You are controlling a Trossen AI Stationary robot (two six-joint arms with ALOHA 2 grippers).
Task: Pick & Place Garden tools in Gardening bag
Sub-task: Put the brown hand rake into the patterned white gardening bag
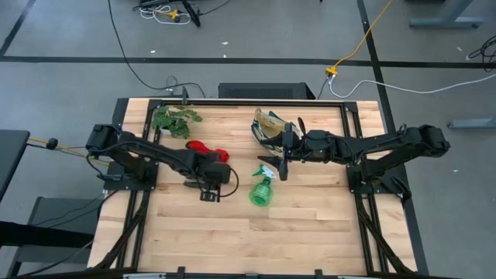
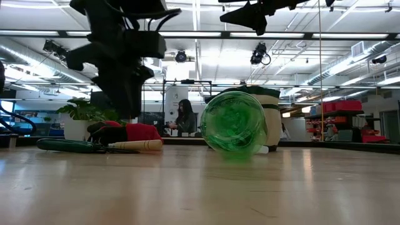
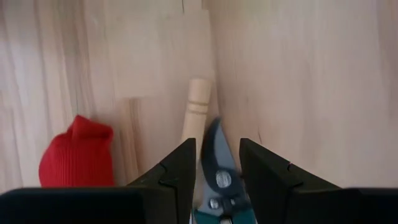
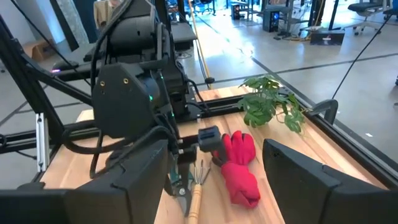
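The pruning shears (image 3: 214, 152) lie on the table, blade pointing away from my left arm and partly over the rake's wooden handle (image 3: 198, 109). My left gripper (image 3: 214, 177) points steeply down over them, open, with one finger on each side of the blade near the pivot; I see no touch. Red gloves (image 1: 208, 149) lie just beyond it. The green spray bottle (image 1: 262, 190) lies on its side mid-table. The gardening bag (image 1: 270, 128) stands at the far middle. My right gripper (image 1: 279, 159) hangs open above the table between bag and bottle.
A leafy plant in a white pot stands at the far left of the table. Bare wood stretches along the near half of the table (image 1: 248, 240). Beyond the table, the low view shows a person (image 2: 185, 115) in the room.
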